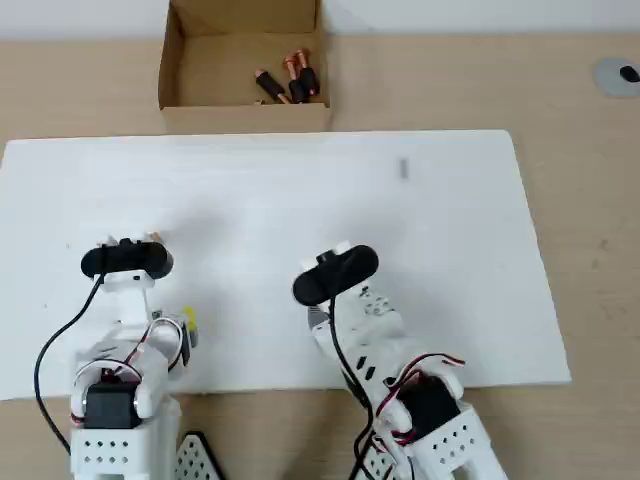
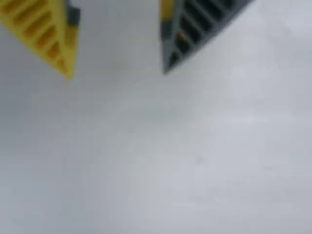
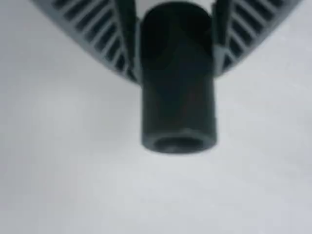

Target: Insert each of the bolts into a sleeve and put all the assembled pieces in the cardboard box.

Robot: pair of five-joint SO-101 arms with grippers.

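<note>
My right gripper (image 3: 178, 78) is shut on a black sleeve (image 3: 178, 105), whose open end sticks out past the grey fingers (image 3: 100, 46) just above the white board. My left gripper (image 2: 116, 72) is open above the bare board, one finger yellow (image 2: 48, 36) and the other dark grey (image 2: 195, 29), with nothing between them. In the high view the left arm (image 1: 125, 262) sits at the board's near left and the right arm (image 1: 335, 275) near its front middle. The cardboard box (image 1: 178, 70) stands beyond the board's far edge, with a small cluster of copper bolts in black sleeves (image 1: 290, 80) in its right half.
The white board (image 1: 450, 260) covers most of the wooden table (image 1: 590, 200). A small grey mark (image 1: 403, 168) lies on the board's far right part. A round grey fitting (image 1: 615, 75) is set in the table at the far right.
</note>
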